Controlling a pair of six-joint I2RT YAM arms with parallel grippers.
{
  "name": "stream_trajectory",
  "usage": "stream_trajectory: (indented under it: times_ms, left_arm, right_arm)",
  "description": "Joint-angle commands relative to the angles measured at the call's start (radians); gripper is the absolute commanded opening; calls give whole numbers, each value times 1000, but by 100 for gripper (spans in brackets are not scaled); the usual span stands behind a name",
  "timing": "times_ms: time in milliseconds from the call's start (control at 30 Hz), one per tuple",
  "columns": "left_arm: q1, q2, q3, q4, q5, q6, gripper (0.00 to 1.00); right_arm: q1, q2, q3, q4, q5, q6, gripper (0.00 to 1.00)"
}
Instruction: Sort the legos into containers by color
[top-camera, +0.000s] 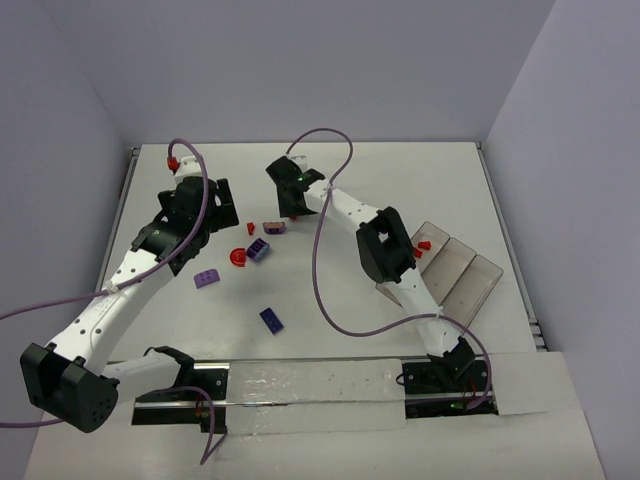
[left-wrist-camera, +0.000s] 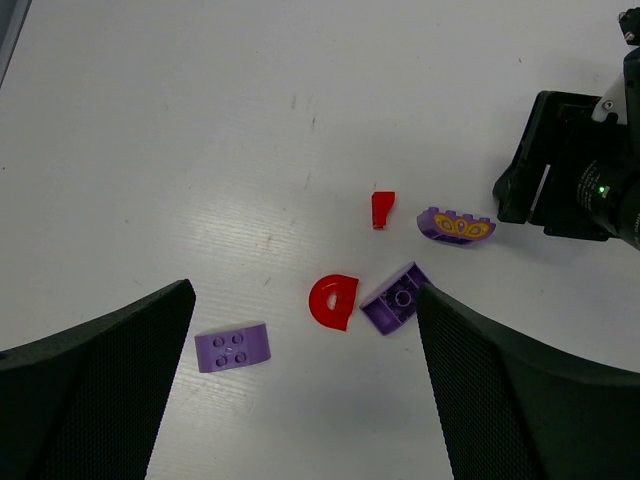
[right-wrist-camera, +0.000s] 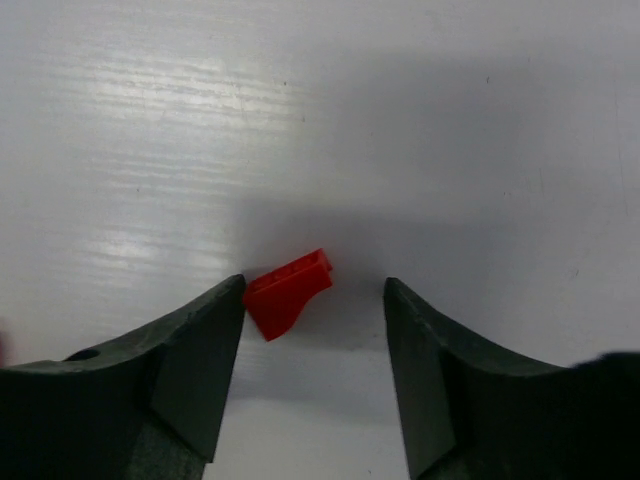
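Right gripper (right-wrist-camera: 314, 290): fingers partly open, straddling 1 small red brick (right-wrist-camera: 288, 293) on the table (right-wrist-camera: 400, 120); 1 finger touches it, the other stands clear, no grip made. Left gripper (left-wrist-camera: 303, 295): fully spread, empty, above the red half-disc (left-wrist-camera: 332, 300). Tray (top-camera: 462, 278) well apart.

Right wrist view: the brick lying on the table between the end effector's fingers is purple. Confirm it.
Not purple: the brick between the right end effector's fingers is red, as the right wrist view shows. It does lie on the table between the fingers.
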Motion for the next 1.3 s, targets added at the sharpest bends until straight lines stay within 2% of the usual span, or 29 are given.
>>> stream_trajectory:
  times_ms: [0, 167, 267, 367, 533, 700, 1133, 1267]
  left_arm:
    - [-5, -28, -2, -2, 3, -5, 99]
    - [-5, -34, -2, -5, -3, -3, 99]
    - [-5, -37, -2, -3, -4, -1, 99]
    - [-5, -37, -3, -1, -3, 1, 99]
    - [-5, -35, -3, -3, -3, 3, 99]
    - [-5, -35, 1, -6, -9, 12, 99]
    - [-5, -31, -1, -7, -19, 21, 99]
    - [-5, -29, -6, -4, -20, 20, 99]
  right_arm:
    - [12, -86, -58, -16, 49, -19, 60]
    - [13, -82, -52, -21, 33, -15, 51]
    - [13, -82, -53, -21, 30, -13, 50]
    - [12, -77, -48, -21, 28, -18, 56]
    - [12, -61, -21, -22, 15, -9, 72]
    - [7, -5, 53, -63, 67, 20, 71]
    - [-14, 25, 45, -62, 128, 59, 69]
    - [-12, -3, -12, -47, 141, 42, 68]
